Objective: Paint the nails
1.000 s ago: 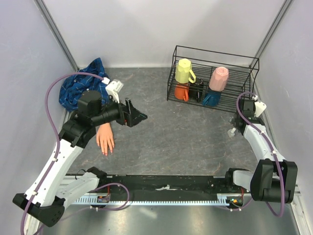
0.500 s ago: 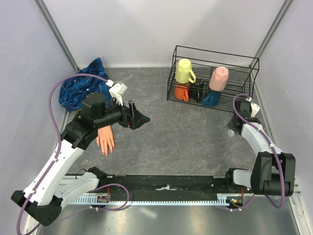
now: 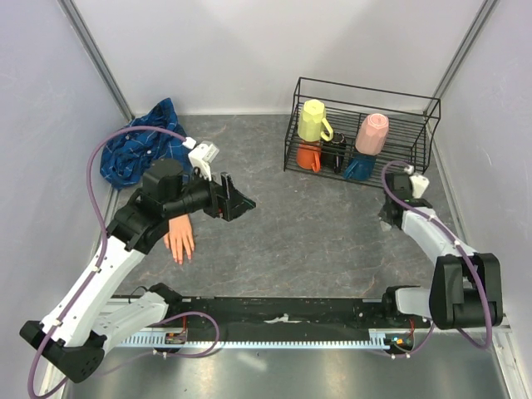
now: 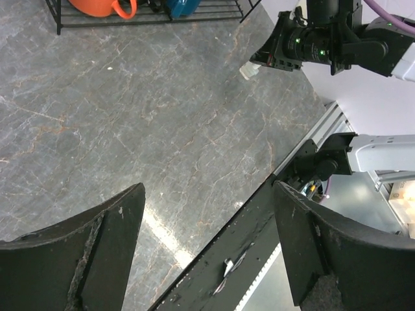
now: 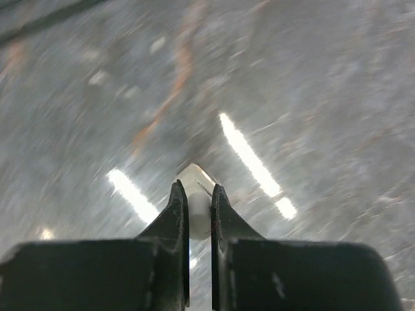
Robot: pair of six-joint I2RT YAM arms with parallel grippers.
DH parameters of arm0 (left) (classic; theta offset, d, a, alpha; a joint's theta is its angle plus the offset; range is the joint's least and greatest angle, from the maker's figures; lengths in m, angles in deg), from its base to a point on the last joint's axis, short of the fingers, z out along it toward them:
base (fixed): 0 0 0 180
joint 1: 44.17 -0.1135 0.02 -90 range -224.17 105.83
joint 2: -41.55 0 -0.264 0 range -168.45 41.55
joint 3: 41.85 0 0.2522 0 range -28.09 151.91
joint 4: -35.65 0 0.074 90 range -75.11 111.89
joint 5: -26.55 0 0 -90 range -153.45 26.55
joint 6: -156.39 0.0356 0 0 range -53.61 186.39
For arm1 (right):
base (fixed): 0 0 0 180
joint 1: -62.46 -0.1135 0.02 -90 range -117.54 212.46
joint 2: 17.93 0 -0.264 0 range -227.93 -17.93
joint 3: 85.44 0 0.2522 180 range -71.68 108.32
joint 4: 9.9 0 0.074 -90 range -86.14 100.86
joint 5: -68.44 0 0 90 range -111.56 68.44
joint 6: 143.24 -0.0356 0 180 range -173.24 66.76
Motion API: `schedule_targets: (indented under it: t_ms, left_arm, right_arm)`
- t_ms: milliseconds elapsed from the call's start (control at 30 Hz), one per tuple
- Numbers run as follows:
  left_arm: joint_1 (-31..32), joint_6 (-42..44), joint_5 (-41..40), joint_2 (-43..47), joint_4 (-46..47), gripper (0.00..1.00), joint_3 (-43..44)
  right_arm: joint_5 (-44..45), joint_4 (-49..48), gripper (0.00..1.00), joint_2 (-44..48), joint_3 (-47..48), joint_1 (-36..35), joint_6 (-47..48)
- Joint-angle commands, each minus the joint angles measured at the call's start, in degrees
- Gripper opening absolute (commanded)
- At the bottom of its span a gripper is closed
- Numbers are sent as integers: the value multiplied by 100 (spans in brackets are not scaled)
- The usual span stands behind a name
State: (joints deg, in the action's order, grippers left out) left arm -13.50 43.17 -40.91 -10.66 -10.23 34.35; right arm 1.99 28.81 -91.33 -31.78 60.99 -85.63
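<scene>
Since the previous second, the right gripper (image 3: 389, 218) had swung inward across the table (image 3: 316, 241), away from the side wall, and the left gripper (image 3: 241, 201) had edged slightly right. The black wire rack (image 3: 368, 90) held four cups: a yellow mug (image 3: 314, 120), a pink cup (image 3: 372, 133), an orange mug (image 3: 309, 156) and a blue mug (image 3: 359, 169), with one dark item between them that I could not identify. The single mannequin hand (image 3: 179, 237) lay flat beneath the left arm, fingers toward the bases, its blue plaid sleeve (image 3: 137, 150) bunched in the far-left corner. The nails (image 3: 178, 258) were too small to count. They lay well apart from the right gripper, which was clamped on one small white bottle (image 5: 196, 176). The left gripper's fingers (image 4: 97, 246) stood wide apart, holding nothing.
</scene>
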Motion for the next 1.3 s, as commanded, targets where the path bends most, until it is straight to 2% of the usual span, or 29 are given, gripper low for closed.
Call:
schedule_targets:
  t_ms: [0,33,100,200,300,400,533,767,800,833,900,933,1000,1033,1100,1200,1233,1267]
  left_arm:
    - [26,11,-145,52,75,84,-108]
    - [26,80,-197,53,31,84,-126]
    - [26,134,-285,52,-119,81,-161]
    - [35,125,-558,140,-268,80,-249]
    - [26,-50,-795,368,-304,80,-398]
    - [26,-243,-857,544,-313,79,-548]
    - [26,-402,-848,615,-356,73,-776]
    - [35,-499,-840,650,-348,72,-952]
    - [44,-490,-822,598,-348,72,-952]
    - [44,-490,-805,563,-339,72,-952]
    - [52,-481,-769,475,-330,73,-961]
    - [79,-481,-752,440,-313,73,-970]
    - [114,-490,-760,335,-312,73,-987]
    - [158,-499,-787,308,-286,73,-1005]
    - [245,-534,-822,211,-260,73,-1031]
    - [482,-534,-848,-16,-181,67,-1005]
    - [588,-534,-874,-140,-163,62,-979]
    - [710,-525,-944,-245,-146,61,-953]
  right_arm:
    - [237,519,0,195,272,-1238,-443]
    - [246,598,0,204,334,-1920,-766]
    - [386,853,0,99,527,-2556,-1277]
    - [693,863,0,-208,711,-4196,-2218]
    - [1158,994,2,-867,1168,-5297,-3018]
    - [1336,1099,3,-1570,1634,-5949,-3458]
    - [1459,1065,8,-2246,2117,-6400,-3644]
    - [1477,968,20,-2486,2224,-6532,-3504]
    - [1468,951,24,-2477,2241,-6541,-3373]
    - [1486,959,34,-2433,2259,-6550,-3276]
    - [1547,950,49,-2328,2259,-6567,-3013]
    - [1582,950,62,-2153,2250,-6567,-2915]
    - [1644,950,72,-1837,2189,-6559,-2530]
    - [1653,942,81,-1705,2171,-6559,-2388]
    - [1653,941,90,-1249,2093,-6559,-1924]
    - [1600,924,94,-372,1768,-6515,-1570]
    - [1504,933,94,-124,1662,-6454,-1326]
    - [1416,959,94,122,1540,-6236,-1228]
